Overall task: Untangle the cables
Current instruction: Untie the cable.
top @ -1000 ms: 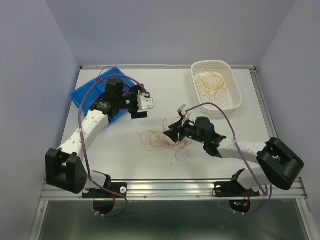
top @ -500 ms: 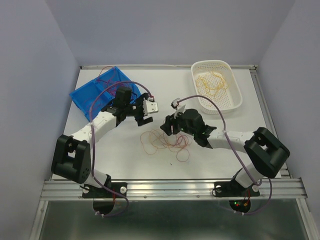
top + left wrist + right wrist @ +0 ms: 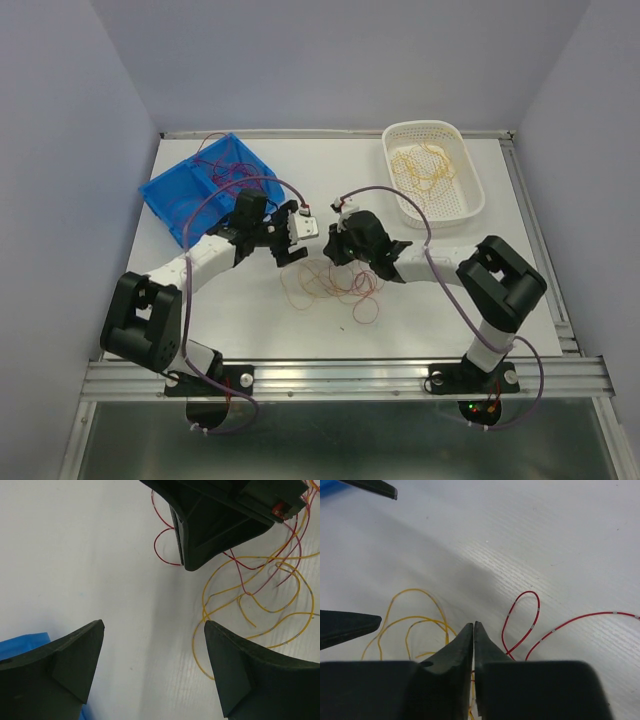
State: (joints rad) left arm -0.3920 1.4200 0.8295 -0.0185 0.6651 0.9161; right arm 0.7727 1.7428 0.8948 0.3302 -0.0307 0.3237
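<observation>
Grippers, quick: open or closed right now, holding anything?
Left gripper: open, holding nothing.
Right gripper: closed; whether it pinches any of the cables cannot be told.

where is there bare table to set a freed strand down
Free: the table between blue tray and white basket, and the strip between the cables and the near rail. Crowded: the middle, where the left gripper and right gripper meet at the cables.

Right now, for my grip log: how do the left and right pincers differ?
The left pincer is open, jaws wide apart; the right pincer is shut. The left pincer faces bare table beside the cables; the right pincer's tip sits among them. Both are black and near the tangle.
</observation>
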